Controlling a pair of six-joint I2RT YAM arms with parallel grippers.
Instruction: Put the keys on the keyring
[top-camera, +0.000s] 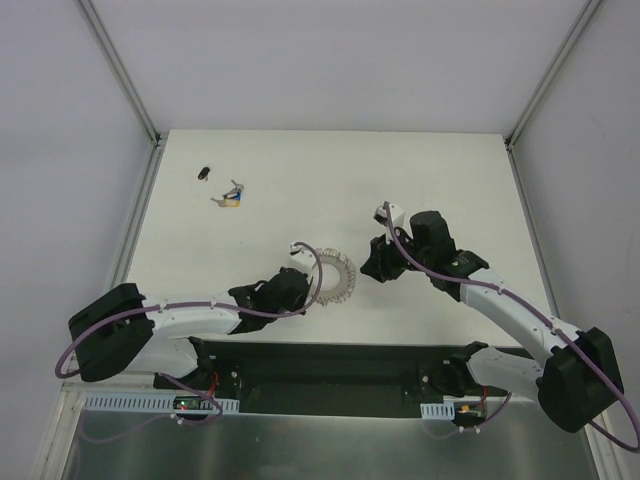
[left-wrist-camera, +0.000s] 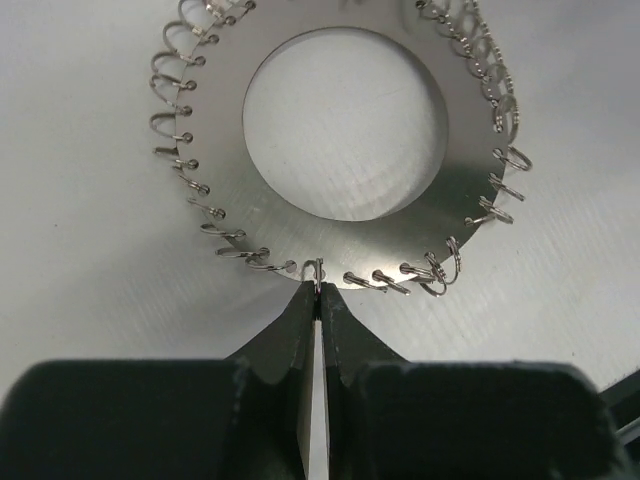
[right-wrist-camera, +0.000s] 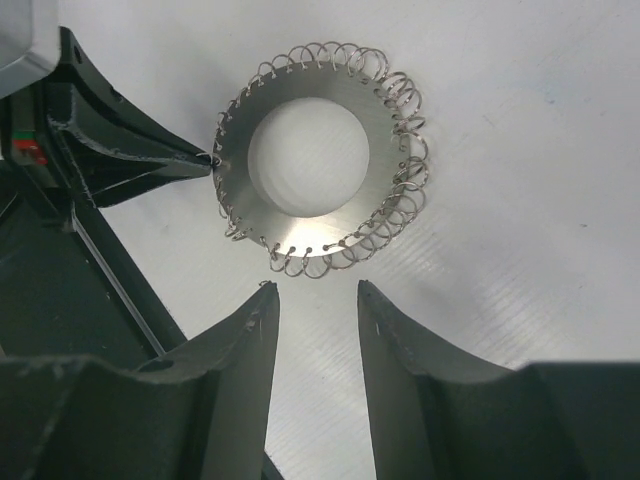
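The keyring (top-camera: 338, 278), a grey metal disc with an open centre and coiled wire loops round its edge, lies flat on the white table. My left gripper (top-camera: 311, 287) is shut on one wire loop at the ring's near edge, as the left wrist view shows (left-wrist-camera: 318, 288). The ring fills that view (left-wrist-camera: 462, 170). My right gripper (top-camera: 374, 266) is open and empty just right of the ring, its tips (right-wrist-camera: 315, 288) a short gap from the loops (right-wrist-camera: 375, 190). The keys (top-camera: 232, 196), a small cluster with coloured tags, lie far off at the back left.
A small dark object (top-camera: 204, 172) lies near the table's back left corner, beyond the keys. The left gripper's fingers (right-wrist-camera: 170, 160) show at the left of the right wrist view, touching the ring's edge. White walls enclose the table.
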